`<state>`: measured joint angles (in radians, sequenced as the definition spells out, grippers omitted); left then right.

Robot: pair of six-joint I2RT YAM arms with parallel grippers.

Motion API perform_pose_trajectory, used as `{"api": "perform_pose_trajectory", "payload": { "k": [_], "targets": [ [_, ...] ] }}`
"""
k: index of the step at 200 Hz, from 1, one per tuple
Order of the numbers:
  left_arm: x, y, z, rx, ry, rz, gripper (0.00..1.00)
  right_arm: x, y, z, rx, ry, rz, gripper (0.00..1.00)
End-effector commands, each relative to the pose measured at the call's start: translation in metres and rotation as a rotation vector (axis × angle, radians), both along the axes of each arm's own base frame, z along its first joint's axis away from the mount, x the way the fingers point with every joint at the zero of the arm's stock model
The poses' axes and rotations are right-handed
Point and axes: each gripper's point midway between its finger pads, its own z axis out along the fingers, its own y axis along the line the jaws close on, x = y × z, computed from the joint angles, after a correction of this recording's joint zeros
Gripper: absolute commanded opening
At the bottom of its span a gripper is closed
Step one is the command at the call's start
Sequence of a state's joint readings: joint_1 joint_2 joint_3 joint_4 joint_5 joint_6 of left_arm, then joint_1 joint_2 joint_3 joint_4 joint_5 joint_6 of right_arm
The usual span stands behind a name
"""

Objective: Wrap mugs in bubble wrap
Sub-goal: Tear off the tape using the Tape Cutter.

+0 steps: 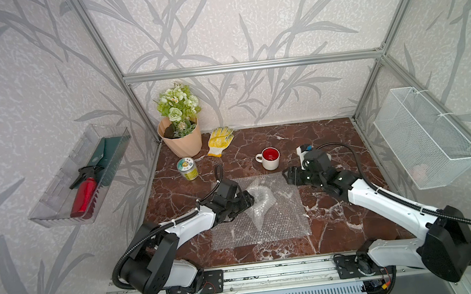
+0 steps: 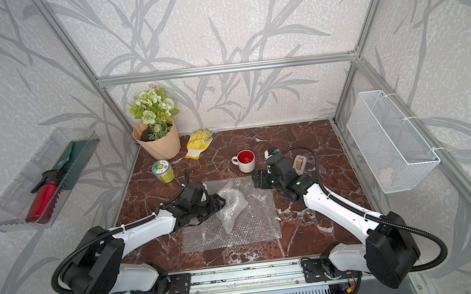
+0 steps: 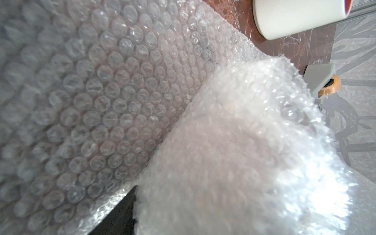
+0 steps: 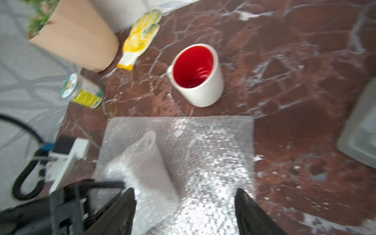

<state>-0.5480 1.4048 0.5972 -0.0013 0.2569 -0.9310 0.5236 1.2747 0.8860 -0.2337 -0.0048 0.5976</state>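
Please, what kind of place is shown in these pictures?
Probably a robot test booth dressed as a home corner: silver aluminium frame holding leaf-patterned wallpaper panels, red-brown marble-look tabletop, beige pot of green flowers.

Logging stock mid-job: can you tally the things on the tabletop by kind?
Unwrapped mug: 1
Flat bubble wrap sheet: 1
Bubble wrap bundle: 1
Tin can: 1
Glove: 1
Flower pot: 1
Tape dispenser: 1
Total: 7
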Motion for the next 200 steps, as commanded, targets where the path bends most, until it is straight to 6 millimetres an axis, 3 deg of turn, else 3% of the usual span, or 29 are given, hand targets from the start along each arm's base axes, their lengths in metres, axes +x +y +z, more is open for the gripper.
{"api": "perform_pose_trajectory", "payload": {
  "k": [1,19,51,99,125,148,200],
  "targets": [
    [-0.027,0.029,-0.038,0.162,0.139,0.013,0.72,-0.004,-0.052,-0.028,-0.07,0.131,-0.11,0.68],
    [-0.027,0.029,-0.038,0.171,0.144,0.006,0.72,-0.007,-0.089,-0.047,-0.065,0.194,-0.2,0.59],
    [-0.026,0.026,-0.038,0.165,0.147,-0.004,0.72,0.003,-0.119,-0.073,-0.025,0.225,-0.248,0.5],
    [-0.026,0.025,-0.037,0.167,0.151,-0.011,0.72,0.034,-0.145,-0.08,0.042,0.21,-0.277,0.43],
    [-0.024,0.024,-0.034,0.166,0.149,-0.017,0.72,0.05,-0.147,-0.084,0.114,0.231,-0.246,0.4],
    [-0.022,0.023,-0.032,0.171,0.149,-0.02,0.72,0.057,-0.155,-0.089,0.142,0.241,-0.246,0.33],
    [-0.024,0.025,-0.036,0.173,0.155,-0.016,0.72,0.066,-0.171,-0.093,0.195,0.247,-0.257,0.33]
  ]
}}
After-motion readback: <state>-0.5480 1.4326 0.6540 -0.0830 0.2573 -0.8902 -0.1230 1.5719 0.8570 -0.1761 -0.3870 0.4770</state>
